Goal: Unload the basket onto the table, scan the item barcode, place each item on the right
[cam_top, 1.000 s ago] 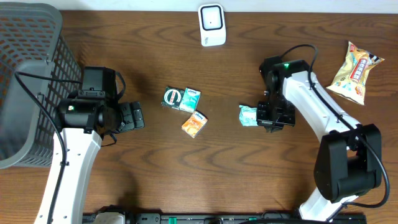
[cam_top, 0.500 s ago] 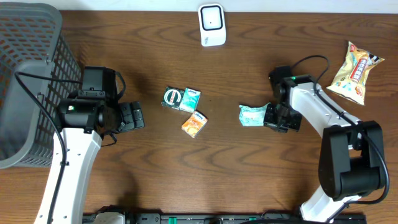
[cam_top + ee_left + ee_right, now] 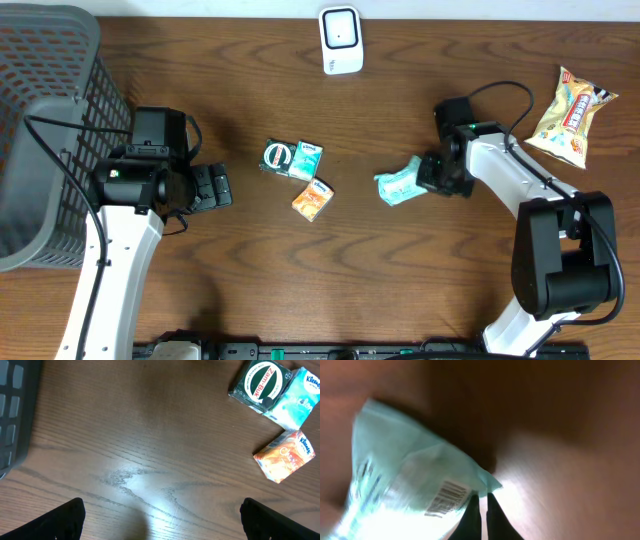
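Overhead: my right tool [image 3: 424,177] is clenched on the right-hand edge of the teal packet [image 3: 398,184], mid-surface, right of the small cluster of packs. The left tool [image 3: 216,187] is parked near the basket [image 3: 45,120], fingers spread wide, holding nothing.

The right wrist view shows the fingers pinched together on just a corner of the film. The barcode [image 3: 447,498] is visible on the face turned toward that camera, blurred and glary.

Risks from here:
- The grip is on a thin corner only. The packet is soft, so a quick swing could let it slip out or peel free.
- The scanner [image 3: 341,40] sits at the far edge of the surface, well apart from the packet. That means a long carry on a weak pinch.
- The limp wrapper can fold or droop and crease the barcode or turn it off the scanner window, giving no read.
- Glare on the film could also spoil the read.
- The orange pack [image 3: 312,200], blue pack [image 3: 306,158] and green box [image 3: 277,156] are to the left. They are clear of a straight path to the scanner, but a wide sweep could clip them.

Versus one second ago:
- The packet lay square to the surface; now it is skewed, with the gripped end pulled up-right.
- My right wrist has shifted, but the fingers are still at the packet's right end.
- I can't tell whether the packet is fully off the surface.
- The left arm, scanner and other packs are unchanged.
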Tool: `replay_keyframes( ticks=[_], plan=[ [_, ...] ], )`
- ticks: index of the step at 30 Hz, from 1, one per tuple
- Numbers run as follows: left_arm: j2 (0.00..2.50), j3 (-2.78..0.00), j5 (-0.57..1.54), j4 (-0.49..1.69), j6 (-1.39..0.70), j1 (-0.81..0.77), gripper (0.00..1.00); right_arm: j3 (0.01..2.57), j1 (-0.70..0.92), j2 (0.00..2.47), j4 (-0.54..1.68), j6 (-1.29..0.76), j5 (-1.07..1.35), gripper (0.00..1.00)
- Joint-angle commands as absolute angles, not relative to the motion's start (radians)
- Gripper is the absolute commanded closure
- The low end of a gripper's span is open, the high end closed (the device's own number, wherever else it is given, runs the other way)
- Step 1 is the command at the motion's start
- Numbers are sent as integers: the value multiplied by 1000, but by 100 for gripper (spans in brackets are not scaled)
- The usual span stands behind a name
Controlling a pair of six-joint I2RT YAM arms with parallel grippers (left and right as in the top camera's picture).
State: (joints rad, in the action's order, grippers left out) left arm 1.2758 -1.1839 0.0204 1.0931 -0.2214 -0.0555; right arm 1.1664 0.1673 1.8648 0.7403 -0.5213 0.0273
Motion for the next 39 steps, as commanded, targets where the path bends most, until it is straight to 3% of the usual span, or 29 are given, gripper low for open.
replay_keyframes(
  ticks=[1,6,9,20,22,23,26,32,39],
  plan=[
    [1279,-1179,15,1095,-231,-59,2,1162,164,1880,667,-459,76,98],
    [1279,-1179,15,1095,-231,-59,2,1166,165,1880,492,-403,275,92],
    [1279,-1179,15,1095,-231,-59,2,1187,165,1880,503,-403,329,93],
    [1279,-1179,15,1095,-231,-59,2,1447,189,1876,919,-354,185,70],
    [1279,-1179,15,1095,-231,-59,2,1502,219,1876,997,-354,140,58],
    [1279,-1179,15,1095,-231,-59,2,1514,236,1876,1021,-354,119,39],
    [1279,-1179,15,1095,-231,-59,2,1513,302,1878,1054,-389,15,5],
    [1279,-1179,15,1095,-231,-59,2,1462,444,1927,1050,-575,-277,1],
    [1279,-1179,15,1095,-231,-59,3,1461,514,2088,1044,-638,-383,5]
  ],
)
